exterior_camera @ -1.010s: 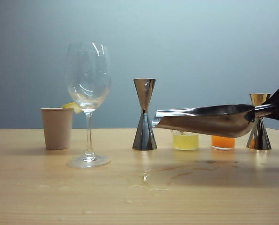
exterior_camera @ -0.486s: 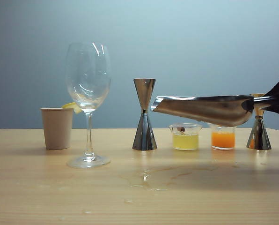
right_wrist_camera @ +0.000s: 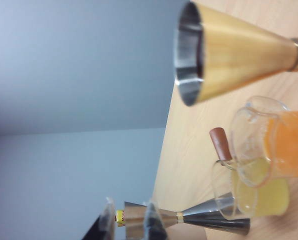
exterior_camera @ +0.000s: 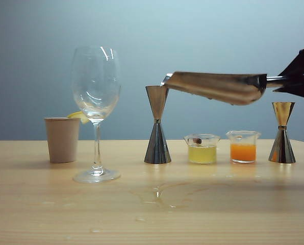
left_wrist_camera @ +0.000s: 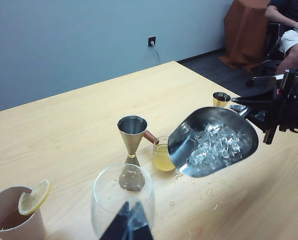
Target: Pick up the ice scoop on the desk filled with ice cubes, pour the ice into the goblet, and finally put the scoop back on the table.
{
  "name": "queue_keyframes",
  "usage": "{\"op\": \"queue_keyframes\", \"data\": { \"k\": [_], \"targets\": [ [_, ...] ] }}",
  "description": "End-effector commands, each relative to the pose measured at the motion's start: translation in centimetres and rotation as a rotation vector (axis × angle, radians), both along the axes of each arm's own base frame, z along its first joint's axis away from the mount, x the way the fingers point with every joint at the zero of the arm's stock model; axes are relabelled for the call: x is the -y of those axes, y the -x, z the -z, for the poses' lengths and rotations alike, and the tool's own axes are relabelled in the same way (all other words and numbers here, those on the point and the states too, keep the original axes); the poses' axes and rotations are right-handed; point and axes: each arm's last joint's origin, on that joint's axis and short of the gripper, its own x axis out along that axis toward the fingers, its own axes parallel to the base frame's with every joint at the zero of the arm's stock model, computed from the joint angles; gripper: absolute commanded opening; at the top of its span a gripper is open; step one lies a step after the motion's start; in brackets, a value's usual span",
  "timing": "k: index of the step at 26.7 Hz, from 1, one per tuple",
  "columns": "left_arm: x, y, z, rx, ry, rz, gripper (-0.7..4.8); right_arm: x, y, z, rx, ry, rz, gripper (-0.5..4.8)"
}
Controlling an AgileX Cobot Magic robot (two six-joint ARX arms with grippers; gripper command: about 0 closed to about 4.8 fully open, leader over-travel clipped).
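**scoop held aloft, goblet empty**

exterior view: right claw (exterior_camera: pixel 301 80) pinches the ice scoop (exterior_camera: pixel 216 87) handle, above the beakers; goblet (exterior_camera: pixel 96 109) stands on the counter (exterior_camera: pixel 152 214).

left wrist view: ice cubes (left_wrist_camera: pixel 215 147) fill the scoop; left claw (left_wrist_camera: pixel 128 226), shut, hovers by the goblet.

right wrist view: fingertips, jiggers and beakers show.

The right tool (exterior_camera: pixel 295 80) hangs high at the right edge of the exterior view, clamped on the ice scoop (exterior_camera: pixel 216 86) by its thin handle — arm raised. The left tool (left_wrist_camera: pixel 129 226) shows only dark fingertips, close together — it is shut.
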Motion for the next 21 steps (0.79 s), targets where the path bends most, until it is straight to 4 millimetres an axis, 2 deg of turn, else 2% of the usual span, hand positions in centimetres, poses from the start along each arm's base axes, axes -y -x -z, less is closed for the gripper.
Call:
{"op": "queue_keyframes", "data": {
  "k": [1,6,10,14,21],
  "targets": [
    [0.0,0.1,-0.2,0.017,-0.002,0.010,-0.06,0.0,-0.4,-2.3,0.018,-0.013,-0.004,-0.05],
    [0.0,0.1,-0.2,0.020,-0.005,0.010,-0.06,0.0,-0.9,-5.8,0.011,-0.013,-0.004,-0.05],
    [0.0,0.1,-0.2,0.020,-0.005,0.010,-0.06,-0.4,-1.6,-7.8,0.013,-0.013,-0.022,-0.05],
    [0.0,0.1,-0.2,0.019,-0.005,0.010,-0.06,-1.4,-2.1,-9.4,0.031,-0.003,-0.037,-0.05],
    [-0.1,0.3,-0.1,-0.022,-0.028,-0.001,-0.06,-3.2,-2.3,-11.1,0.052,0.001,-0.067,-0.05]
  ]
}}
